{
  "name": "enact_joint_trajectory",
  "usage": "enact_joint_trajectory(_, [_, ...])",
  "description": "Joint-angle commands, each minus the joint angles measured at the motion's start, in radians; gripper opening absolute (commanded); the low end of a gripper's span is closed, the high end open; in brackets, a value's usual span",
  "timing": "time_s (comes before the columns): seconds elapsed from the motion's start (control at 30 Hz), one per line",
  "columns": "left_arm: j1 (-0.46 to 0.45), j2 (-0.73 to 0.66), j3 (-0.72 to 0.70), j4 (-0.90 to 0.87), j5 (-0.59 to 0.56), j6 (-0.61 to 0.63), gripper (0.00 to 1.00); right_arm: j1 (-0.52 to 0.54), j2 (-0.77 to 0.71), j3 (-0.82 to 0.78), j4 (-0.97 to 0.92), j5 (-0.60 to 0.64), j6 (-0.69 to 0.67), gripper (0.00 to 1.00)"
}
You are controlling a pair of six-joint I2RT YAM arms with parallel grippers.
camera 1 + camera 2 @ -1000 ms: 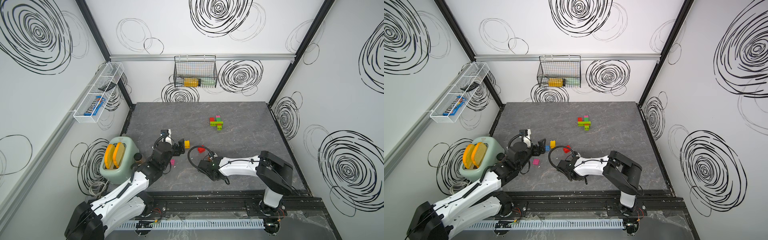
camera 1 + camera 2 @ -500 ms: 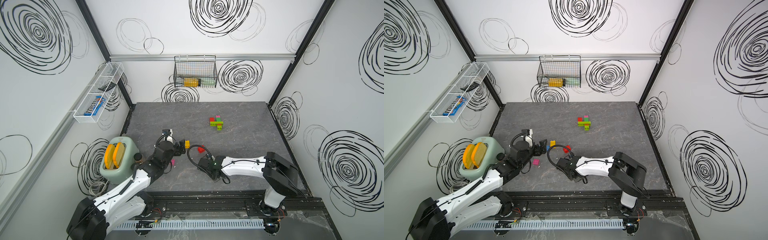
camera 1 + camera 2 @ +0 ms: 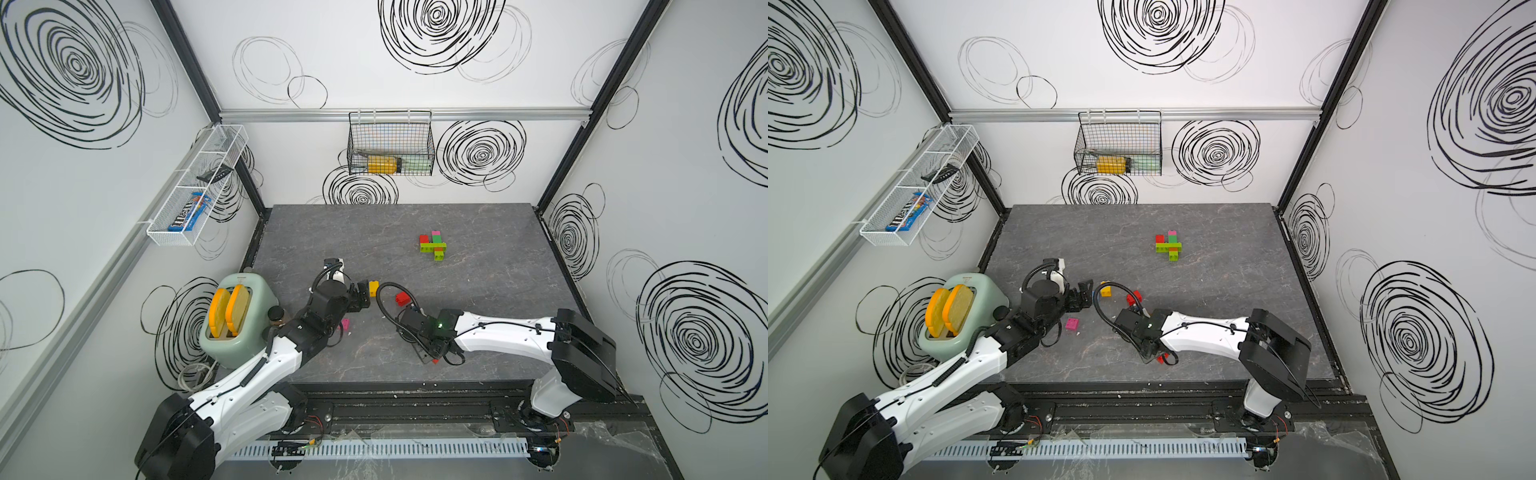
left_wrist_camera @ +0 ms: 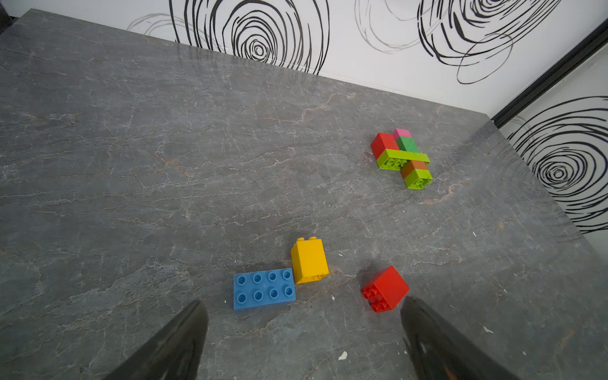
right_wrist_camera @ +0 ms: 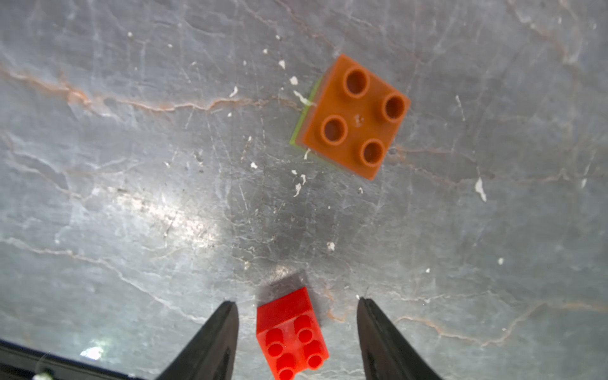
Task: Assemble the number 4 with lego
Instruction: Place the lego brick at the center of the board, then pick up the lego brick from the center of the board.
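The grey marbled bench [image 3: 478, 232] carries a joined cluster [image 3: 433, 246] of red, pink, green, lime and orange bricks toward its far side. Nearer lie 1 blue brick [image 4: 264, 289] just beside 1 yellow brick [image 4: 309, 261], 1 red brick [image 4: 385, 289] on its side, 1 pink brick [image 3: 1072, 324], 1 orange brick [image 5: 355, 116] stacked on a lime one, and 1 small red brick [image 5: 291, 332].

m&m's, on blue candy packet [image 3: 188, 214], in white wire shelf [image 3: 170, 240]

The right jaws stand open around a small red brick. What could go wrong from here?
The small red brick lies askew between the open jaws of the right gripper; closing could twist it or push it out. The right arm's cable loops beside the yellow brick, just ahead of the left gripper; reaching there might snag it.
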Motion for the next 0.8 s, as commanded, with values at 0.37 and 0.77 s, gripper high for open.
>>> enact_joint_trajectory(0.37, [0.04,-0.005,0.023,0.004,0.034,-0.014,0.96,-0.088,-0.175,-0.189,0.135,-0.301,-0.127,0.71])
enact_joint_trajectory(0.77, [0.057,-0.054,-0.015,0.031,0.09,-0.007,0.96,-0.131,-0.179,-0.209,0.173,-0.293,-0.203,0.67])
